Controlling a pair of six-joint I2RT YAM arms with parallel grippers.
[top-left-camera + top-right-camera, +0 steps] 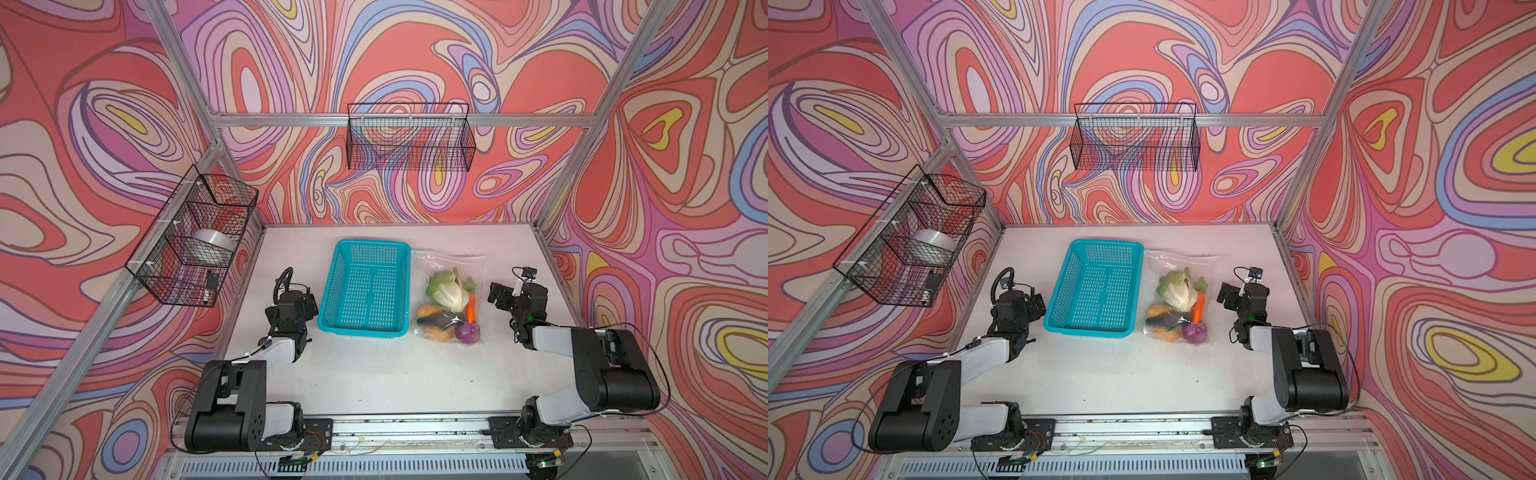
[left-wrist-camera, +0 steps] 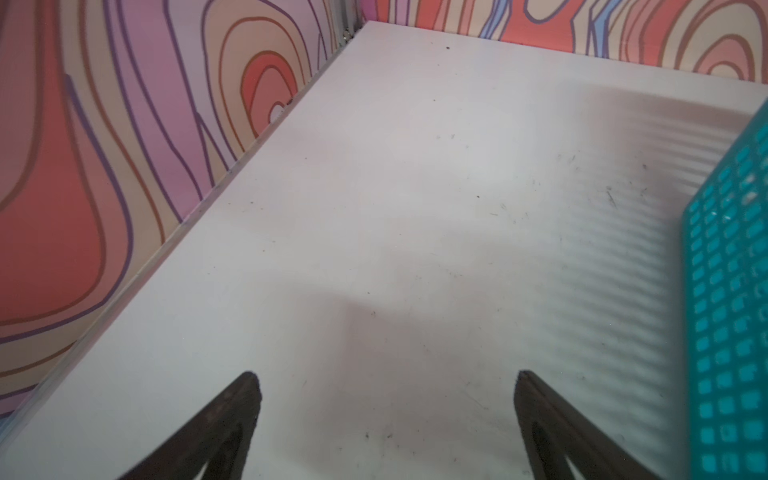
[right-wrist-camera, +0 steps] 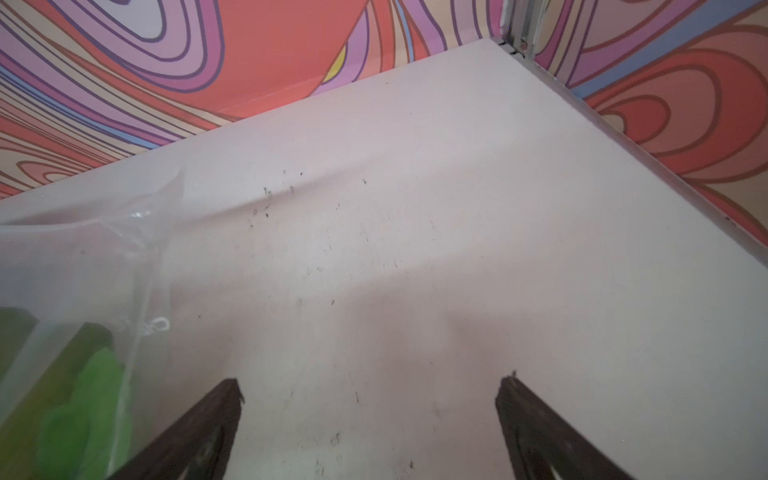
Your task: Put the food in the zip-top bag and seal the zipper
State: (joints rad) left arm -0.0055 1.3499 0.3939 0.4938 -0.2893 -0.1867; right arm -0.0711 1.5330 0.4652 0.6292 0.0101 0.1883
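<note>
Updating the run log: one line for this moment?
food in bag | basket empty | left gripper open, holding nothing | right gripper open, holding nothing | zipper seal unclear

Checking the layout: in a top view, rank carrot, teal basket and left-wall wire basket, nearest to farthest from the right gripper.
From the right gripper:
1. carrot, in the bag, to its left
2. teal basket, mid-table, past the bag
3. wire basket, on the left wall
</note>
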